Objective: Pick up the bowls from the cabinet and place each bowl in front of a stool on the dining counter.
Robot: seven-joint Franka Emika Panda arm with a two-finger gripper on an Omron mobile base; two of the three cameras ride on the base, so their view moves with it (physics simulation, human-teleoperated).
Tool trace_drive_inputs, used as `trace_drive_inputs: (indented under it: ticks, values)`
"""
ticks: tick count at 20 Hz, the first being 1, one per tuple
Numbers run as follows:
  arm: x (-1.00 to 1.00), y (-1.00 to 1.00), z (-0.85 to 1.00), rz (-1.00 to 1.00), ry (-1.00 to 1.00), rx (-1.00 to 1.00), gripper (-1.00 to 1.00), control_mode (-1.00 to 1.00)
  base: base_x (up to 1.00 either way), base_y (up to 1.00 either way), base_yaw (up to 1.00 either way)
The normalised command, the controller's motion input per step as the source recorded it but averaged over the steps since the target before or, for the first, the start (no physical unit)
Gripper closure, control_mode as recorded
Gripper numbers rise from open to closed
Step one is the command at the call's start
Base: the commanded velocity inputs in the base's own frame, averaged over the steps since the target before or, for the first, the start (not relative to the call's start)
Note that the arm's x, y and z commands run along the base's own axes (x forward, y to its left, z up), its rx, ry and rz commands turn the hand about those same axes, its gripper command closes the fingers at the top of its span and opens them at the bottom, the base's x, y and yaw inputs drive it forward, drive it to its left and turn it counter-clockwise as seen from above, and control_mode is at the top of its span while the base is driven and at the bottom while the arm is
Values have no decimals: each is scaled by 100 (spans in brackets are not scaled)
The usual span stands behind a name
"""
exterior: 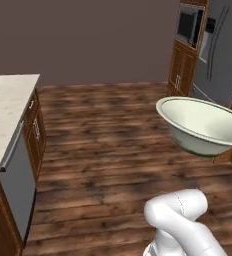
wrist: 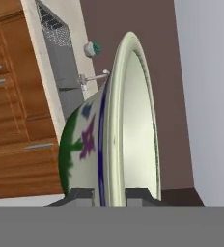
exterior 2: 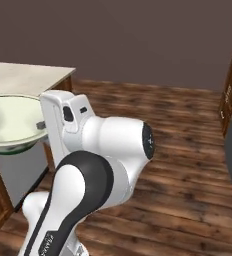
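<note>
item: cream-white bowl, rim pinched between nearly closed gripper fingers, carried mid-air. handling: keep level; travel slowly toward dining counter.

bowl: glossy cream glaze | floor: dark wood planks | counter: speckled stone

A wide stretch of bare wooden floor lies open ahead, running to a plain far wall. On the left, a stone counter over wooden drawers and a grey appliance front blocks that side. At far right, a tall cabinet with a microwave and a grey refrigerator close the way.
</note>
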Motion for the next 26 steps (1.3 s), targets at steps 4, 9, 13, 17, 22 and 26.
trace_drive_inputs:
  ticks: [4,9,13,17,22,26]
  values:
    - [0,0,0,0,0,0,100,100,100,10,30]
    - [0,0,0,0,0,0,100,100,100,-4,20]
    - [0,0,0,0,0,0,100,100,100,-21,11]
    - [0,0,0,0,0,0,100,100,100,-11,7]
    - [0,0,0,0,0,0,100,100,100,0,3]
    - [0,0,0,0,0,0,100,100,100,0,4]
